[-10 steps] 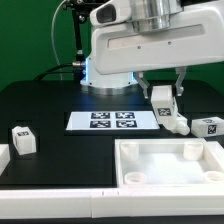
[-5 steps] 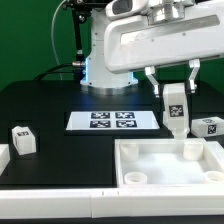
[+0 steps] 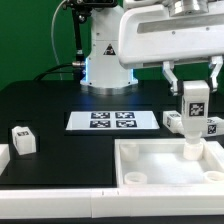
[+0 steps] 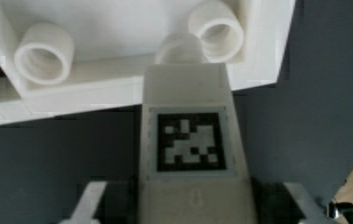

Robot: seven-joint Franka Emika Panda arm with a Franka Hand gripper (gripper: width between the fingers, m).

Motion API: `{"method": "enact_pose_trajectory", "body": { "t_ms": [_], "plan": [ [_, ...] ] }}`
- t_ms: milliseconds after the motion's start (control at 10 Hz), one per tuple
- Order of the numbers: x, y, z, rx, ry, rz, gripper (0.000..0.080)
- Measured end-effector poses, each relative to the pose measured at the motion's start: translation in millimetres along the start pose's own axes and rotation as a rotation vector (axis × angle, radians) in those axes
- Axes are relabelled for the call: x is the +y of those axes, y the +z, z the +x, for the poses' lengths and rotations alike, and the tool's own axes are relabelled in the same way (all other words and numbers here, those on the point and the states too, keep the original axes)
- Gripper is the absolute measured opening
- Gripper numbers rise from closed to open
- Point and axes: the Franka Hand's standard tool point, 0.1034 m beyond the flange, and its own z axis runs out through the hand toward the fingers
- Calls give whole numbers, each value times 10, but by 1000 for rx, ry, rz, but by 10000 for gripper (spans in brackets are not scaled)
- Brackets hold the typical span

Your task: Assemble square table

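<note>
From where I stand, the gripper point(image 3: 193, 88) hangs over the far corner of the slab point(image 3: 160, 166) on the exterior view's right. Its jaws are pinching a leg point(image 3: 194, 104) between them, one finger on each side. The leg stands upright with its tag facing out. Its upper end sits between the fingers and its lower end reaches down to that corner of the slab; I cannot tell whether it is seated in the hole there. In the wrist view the leg point(image 4: 191, 135) runs out from the gripper point(image 4: 191, 200) toward the slab point(image 4: 102, 25), and its tip lies just beside a round socket point(image 4: 217, 30) at the corner. Another socket point(image 4: 43, 62) stands further along the same edge. A second leg point(image 3: 211, 126) lies just behind the slab's far edge, partly hidden by the held one. A third leg point(image 3: 22, 138) sits well apart from the slab, off toward the exterior view's left. The marker board point(image 3: 112, 121) lies flat beyond the slab's far edge, near its other far corner.
</note>
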Motion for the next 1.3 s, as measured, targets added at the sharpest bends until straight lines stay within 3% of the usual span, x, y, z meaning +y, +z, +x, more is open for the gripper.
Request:
{"method": "enact_pose_trajectory", "body": {
  "t_ms": [300, 500, 600, 1100, 1300],
  "plan": [
    [-43, 23, -13, -6, -15, 2, 285],
    [-264, 99, 17, 1, -72, 2, 285],
    [-239, 124, 74, 52, -85, -7, 285],
    [-228, 174, 44, 59, -85, -12, 285],
    [-224, 292, -13, 59, -94, -20, 285]
  ]
}}
